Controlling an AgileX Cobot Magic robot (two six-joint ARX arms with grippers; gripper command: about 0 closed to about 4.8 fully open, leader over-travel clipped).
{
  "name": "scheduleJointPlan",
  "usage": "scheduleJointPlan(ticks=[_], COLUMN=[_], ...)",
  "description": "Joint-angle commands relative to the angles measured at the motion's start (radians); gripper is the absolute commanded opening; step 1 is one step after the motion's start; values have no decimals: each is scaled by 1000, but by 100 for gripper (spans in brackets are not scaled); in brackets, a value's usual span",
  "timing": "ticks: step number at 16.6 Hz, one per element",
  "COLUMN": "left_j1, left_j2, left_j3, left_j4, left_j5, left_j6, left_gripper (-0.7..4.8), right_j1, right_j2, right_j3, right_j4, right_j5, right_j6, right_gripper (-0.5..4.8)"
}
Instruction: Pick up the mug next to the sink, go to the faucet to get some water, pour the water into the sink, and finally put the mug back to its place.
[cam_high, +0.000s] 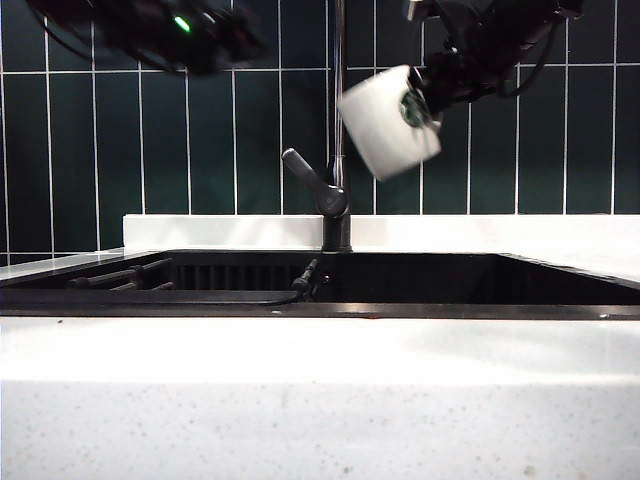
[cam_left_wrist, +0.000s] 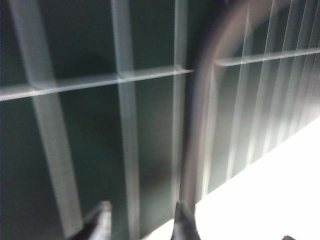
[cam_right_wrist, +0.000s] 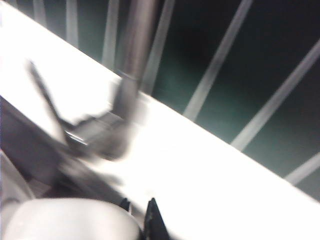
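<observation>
My right gripper (cam_high: 432, 92) holds the white mug (cam_high: 385, 120) high over the sink (cam_high: 420, 280), shut on it at the logo side. The mug is tilted, its body leaning left against the line of the tall faucet (cam_high: 338, 150). In the right wrist view the mug (cam_right_wrist: 65, 220) sits beside the right gripper (cam_right_wrist: 139, 212), with the faucet (cam_right_wrist: 134, 55) and its lever beyond. No water shows. My left gripper (cam_left_wrist: 142, 222) is open and empty, facing the tile wall and the blurred faucet (cam_left_wrist: 200, 125). The left arm (cam_high: 150, 30) is a blur at the upper left.
A white counter (cam_high: 320, 400) runs along the front and a white ledge (cam_high: 200, 230) behind the sink. Dark green tiles (cam_high: 100, 150) cover the back wall. A dark rack (cam_high: 120, 278) lies in the sink's left end, and a black hose piece (cam_high: 305, 280) below the faucet.
</observation>
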Motion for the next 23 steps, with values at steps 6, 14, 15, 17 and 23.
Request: scheduleJointPlan(ticks=[6, 14, 15, 17, 23], left_j1=[18, 18, 18, 18, 18], left_j2=[-301, -595, -635, -757, -1025], left_j3=[-2, -329, -385, -547, -897], left_j4=[-717, -841, -842, -841, -744], left_j5=[-98, -199, -200, -233, -270], left_j6=[45, 73, 74, 74, -8], left_gripper=[7, -6, -6, -6, -6], right_j1=[5, 11, 12, 12, 37], right_j2=[-26, -26, -26, -26, -26], right_j3=[14, 14, 14, 14, 14], right_j4=[-28, -134, -134, -114, 23], right_j5=[151, 153, 154, 184, 372], right_j6=[-559, -583, -583, -587, -1022], right_gripper=[-1, -1, -1, -1, -2])
